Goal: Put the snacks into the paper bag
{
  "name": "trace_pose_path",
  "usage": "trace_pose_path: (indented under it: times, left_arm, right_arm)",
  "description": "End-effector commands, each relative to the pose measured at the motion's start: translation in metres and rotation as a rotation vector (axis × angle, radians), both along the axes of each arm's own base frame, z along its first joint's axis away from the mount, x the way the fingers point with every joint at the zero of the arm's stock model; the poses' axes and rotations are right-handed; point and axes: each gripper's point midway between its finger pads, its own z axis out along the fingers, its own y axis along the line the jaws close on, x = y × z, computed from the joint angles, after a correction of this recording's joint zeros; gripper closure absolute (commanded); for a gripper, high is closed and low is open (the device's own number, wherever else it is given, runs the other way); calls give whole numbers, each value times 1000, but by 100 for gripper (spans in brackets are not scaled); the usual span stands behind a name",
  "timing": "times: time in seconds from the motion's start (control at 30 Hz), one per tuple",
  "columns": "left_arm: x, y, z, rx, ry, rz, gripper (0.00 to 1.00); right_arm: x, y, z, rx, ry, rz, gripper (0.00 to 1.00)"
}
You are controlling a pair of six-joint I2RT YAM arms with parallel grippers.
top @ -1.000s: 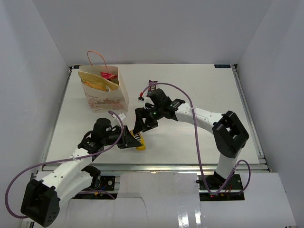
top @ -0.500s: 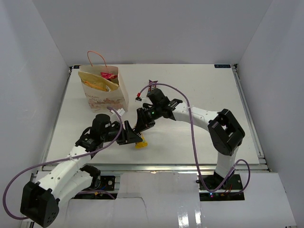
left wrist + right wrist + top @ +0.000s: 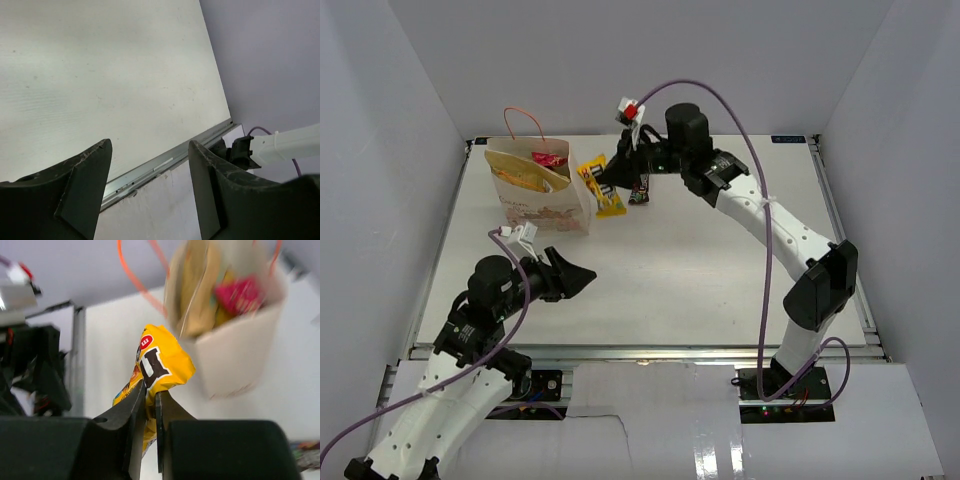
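white tabletop (image 3: 720, 250) and pale grey walls (image 3: 670, 60) are closing us in on three sides. our right gripper (image 3: 612, 178) is reaching across the far part of the table, its jaws pinched narrow on a crinkled yellow m&m's pack (image 3: 601, 187) and holding it up in the air. in the top view the pack's long axis is running diagonally, its upper end leaning toward the far left and its lower end toward the near right. in the right wrist view our gripper (image 3: 150, 400) is nipping the pack (image 3: 160, 365) low down, so most of it is sticking out past the fingertips toward the bag.

a tall cream paper gift bag (image 3: 535, 195) is standing upright just left of the pack, mouth open, with one thin orange cord handle (image 3: 525, 120) looping above it. a golden-yellow and teal chip bag (image 3: 525, 180) and a bright pink wrapper (image 3: 550, 158) are sitting inside. the bag's near rim (image 3: 235, 355) is lying between the pack and the opening.

a small dark purple candy bar (image 3: 639, 193) is lying on the table just right of the pack, partly hidden under our right arm.

our left gripper (image 3: 582, 277) is hanging well apart from all this, near the front left, pointing right. its fingers (image 3: 85, 175) are spreading wide with only bare table showing between them.
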Motion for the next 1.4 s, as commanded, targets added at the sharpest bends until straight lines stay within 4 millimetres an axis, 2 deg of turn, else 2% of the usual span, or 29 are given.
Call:
trace_pose_path:
  times: [0.0,0.03,0.07,0.1,0.17,0.23,0.27,0.3,0.33,0.37,0.4,0.47,0.53,0.57,0.7,0.83,0.93,0.97,1.0,1.03,1.07,1.13,1.27,1.3,1.37]
  left_arm:
    - [2,22,-15,0,64,156,27]
    - [2,24,-15,-8,70,174,27]
    - [1,26,-15,-18,82,188,27]
    - [0,27,-15,-25,85,200,27]
    - [-1,30,-15,-40,93,222,27]
    - [-2,31,-15,-47,99,230,27]
    - [-3,32,-15,-49,99,234,27]
    - [-3,33,-14,-52,98,237,27]
    - [-4,34,-13,-54,97,241,27]
    - [-4,36,-12,-54,92,248,27]
    - [-5,37,-10,-55,88,252,27]
    - [-7,39,-10,-54,89,258,27]
    - [-10,41,-7,-62,81,265,27]
    - [-11,43,-7,-62,77,272,26]
    - [-14,47,-9,-64,76,285,26]
    - [-13,49,-9,-63,73,296,24]
    - [-12,49,-10,-57,79,299,22]
    - [-11,49,-11,-54,79,300,22]
    - [-11,49,-10,-54,77,301,21]
    - [-10,49,-11,-50,80,304,20]
    - [-9,50,-11,-50,79,308,19]
    - [-9,50,-10,-53,80,313,17]
    - [-9,51,-9,-71,77,321,16]
    - [-9,51,-10,-76,77,324,16]
    - [-9,50,-10,-80,80,325,15]
  right_arm:
    - [30,13,98,158,-361,-111,92]
    - [35,14,133,219,-428,-142,92]
    - [46,26,137,245,-459,-169,92]
    - [58,27,154,285,-505,-244,92]
    - [64,40,179,386,-597,-304,92]
    - [66,53,186,438,-654,-367,92]
    - [73,63,178,440,-684,-391,92]
    - [76,63,188,486,-724,-443,92]
    - [72,72,188,502,-742,-453,92]
    - [78,82,174,493,-749,-467,92]
    - [80,83,178,510,-790,-494,92]
    - [85,97,160,497,-809,-506,92]
    - [91,99,154,486,-861,-539,92]
    - [95,104,143,465,-864,-542,92]
    - [105,107,115,405,-857,-560,92]
    - [106,108,104,374,-837,-555,91]
    - [105,111,90,338,-811,-530,78]
    - [101,116,83,323,-806,-487,59]
    - [100,116,78,310,-800,-481,51]
    - [97,112,83,315,-802,-478,44]
    - [97,110,76,297,-792,-477,34]
    - [103,95,87,300,-769,-498,28]
    - [129,59,99,297,-605,-548,25]
    - [142,43,89,260,-528,-570,25]
    - [153,29,74,201,-469,-582,25]
